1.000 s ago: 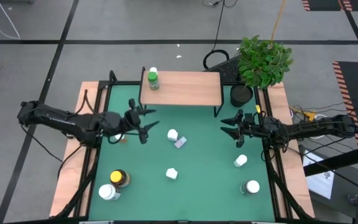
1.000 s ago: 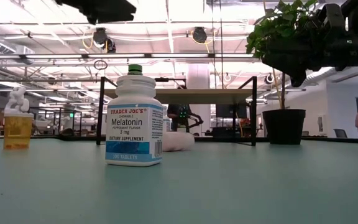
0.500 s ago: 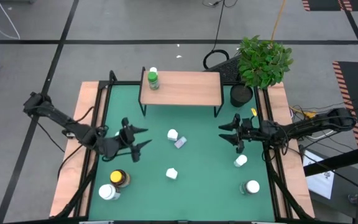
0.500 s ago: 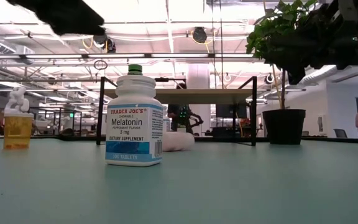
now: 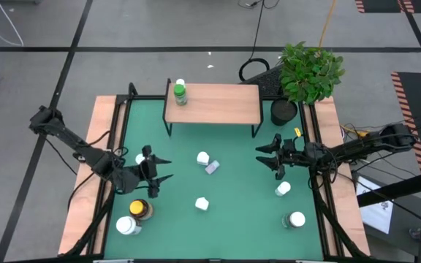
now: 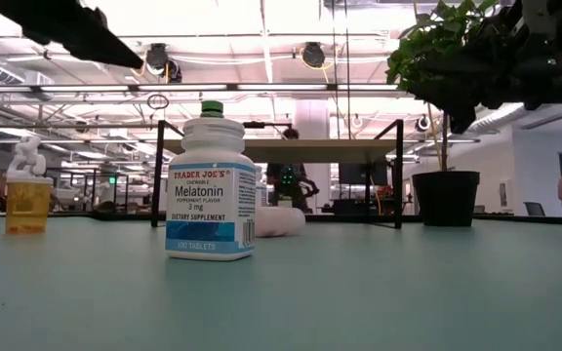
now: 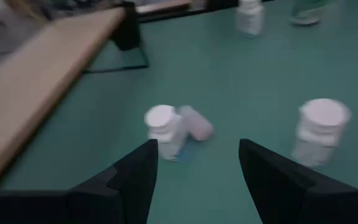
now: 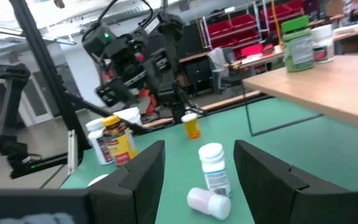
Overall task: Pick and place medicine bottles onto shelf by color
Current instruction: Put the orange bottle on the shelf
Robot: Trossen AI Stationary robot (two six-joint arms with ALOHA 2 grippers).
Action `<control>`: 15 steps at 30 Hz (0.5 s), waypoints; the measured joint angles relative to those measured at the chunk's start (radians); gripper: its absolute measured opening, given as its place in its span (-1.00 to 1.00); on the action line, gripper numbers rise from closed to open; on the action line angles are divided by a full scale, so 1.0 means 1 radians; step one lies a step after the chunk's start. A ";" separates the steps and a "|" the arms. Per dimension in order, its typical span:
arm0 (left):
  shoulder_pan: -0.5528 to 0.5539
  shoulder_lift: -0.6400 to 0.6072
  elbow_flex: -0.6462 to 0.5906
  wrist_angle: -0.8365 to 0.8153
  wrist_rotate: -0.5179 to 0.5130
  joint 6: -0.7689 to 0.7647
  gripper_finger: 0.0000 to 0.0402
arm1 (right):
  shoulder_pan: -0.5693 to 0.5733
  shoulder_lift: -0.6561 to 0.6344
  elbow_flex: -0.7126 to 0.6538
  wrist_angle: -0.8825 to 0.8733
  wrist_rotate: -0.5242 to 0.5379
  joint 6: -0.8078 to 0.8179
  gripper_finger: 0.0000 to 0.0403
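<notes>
Shelf [image 5: 213,104] at the mat's [image 5: 225,197] far edge; a green bottle [image 5: 180,94] and a white bottle [image 5: 180,83] behind it stand on the shelf's left end, well apart from both grippers.

Left gripper [image 5: 161,169] over the mat's left side, pointing right. Nearest to it: a white cap [image 5: 140,158] just behind its wrist and the dark bottle [image 5: 140,210] with yellow lid just below it in the high view. A white bottle [image 5: 128,226] stands beside the dark one. Fingers [image 7: 132,180] apart, nothing between them, touching nothing. Its wrist view looks past the fingers at a standing white bottle [image 7: 164,130] with a lilac bottle [image 7: 195,123] lying against it, and another white bottle [image 7: 319,131] off to the side.

Right gripper [image 5: 267,155] over the mat's right side, pointing left, fingers [image 8: 143,171] likewise apart and empty. A white bottle [image 5: 282,189] stands just near it, toward the front; another [image 5: 296,219] farther front. The centre pair (white standing, lilac on its side) sits between the 2 grippers, clear of both.

1 more white bottle [image 5: 202,204] stands mid-mat, front; low view shows its blue label. An orange bottle [image 6: 27,203] with white cap shows at the left of that view.

Potted plant [image 5: 307,75] at the far right corner, beside the shelf's right legs.
</notes>
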 joint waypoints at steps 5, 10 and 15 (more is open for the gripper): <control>0.000 -0.023 0.083 -0.240 0.035 -0.143 0.13 | 0.000 0.010 0.000 0.015 0.001 -0.015 -0.07; 0.038 -0.031 0.145 -0.676 0.019 -0.499 0.13 | 0.000 0.013 0.000 0.015 0.001 -0.025 -0.07; 0.105 -0.030 0.093 -0.866 0.119 -0.750 0.13 | -0.001 0.013 0.000 0.015 0.023 -0.027 -0.07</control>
